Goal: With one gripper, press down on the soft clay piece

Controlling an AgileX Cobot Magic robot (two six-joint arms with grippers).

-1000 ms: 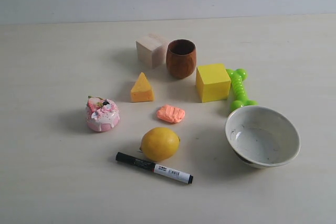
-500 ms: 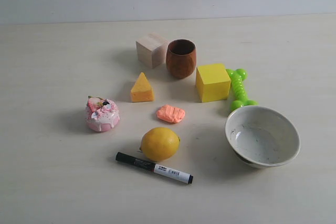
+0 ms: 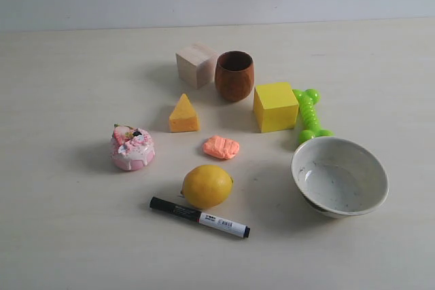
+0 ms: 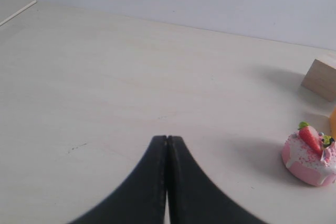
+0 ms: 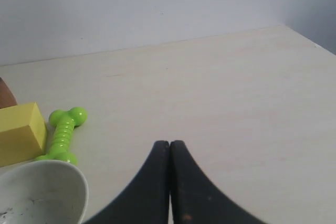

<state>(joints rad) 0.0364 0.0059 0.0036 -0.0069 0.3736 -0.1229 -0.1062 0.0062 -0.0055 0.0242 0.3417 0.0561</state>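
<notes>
The soft clay piece (image 3: 221, 147) is a small salmon-orange lump with a ridged top, lying on the table between the cheese-like wedge (image 3: 183, 114) and the lemon (image 3: 207, 186). Neither arm shows in the exterior view. My left gripper (image 4: 167, 139) is shut with nothing between its fingers, over bare table well away from the pink frosted cake toy (image 4: 311, 153). My right gripper (image 5: 169, 144) is shut and empty too, beside the white bowl (image 5: 71, 182) and the green bone toy (image 5: 62, 135). The clay is out of both wrist views.
A pale wooden block (image 3: 196, 64), brown wooden cup (image 3: 234, 75), yellow cube (image 3: 275, 106), green bone toy (image 3: 309, 115) and white bowl (image 3: 367, 168) ring the clay. A pink cake toy (image 3: 132, 147) sits left of it; a black-and-white marker (image 3: 200, 217) lies in front of the lemon.
</notes>
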